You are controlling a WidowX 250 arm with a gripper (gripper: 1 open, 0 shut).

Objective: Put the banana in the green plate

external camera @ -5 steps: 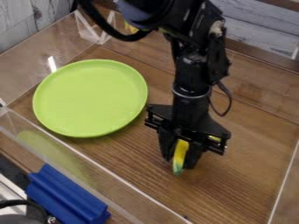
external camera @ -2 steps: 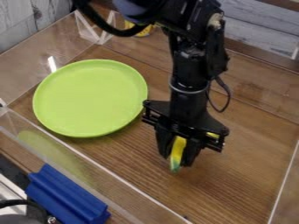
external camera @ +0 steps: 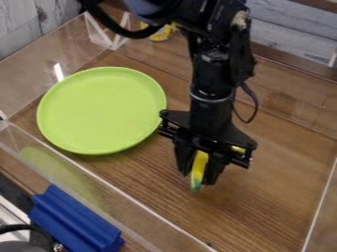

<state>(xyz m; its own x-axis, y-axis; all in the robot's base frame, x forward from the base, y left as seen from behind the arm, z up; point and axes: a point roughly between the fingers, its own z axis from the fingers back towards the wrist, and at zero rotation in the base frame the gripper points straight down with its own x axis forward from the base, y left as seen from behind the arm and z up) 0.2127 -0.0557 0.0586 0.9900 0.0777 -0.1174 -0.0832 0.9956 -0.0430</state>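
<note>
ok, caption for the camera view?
Tool shut on the banana, pointing down at the table right of the green plate.

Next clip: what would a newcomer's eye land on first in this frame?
Probably the big green plate, lying empty on the left of the wooden table. Next, the black arm coming down just right of it, its tool pointing straight down and shut on a yellow banana. A blue block sits at the bottom left.

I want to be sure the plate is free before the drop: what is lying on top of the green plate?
Nothing shows on the green plate; its whole face is bare. The banana is off to its right, clamped in the gripper over the wooden table.
</note>
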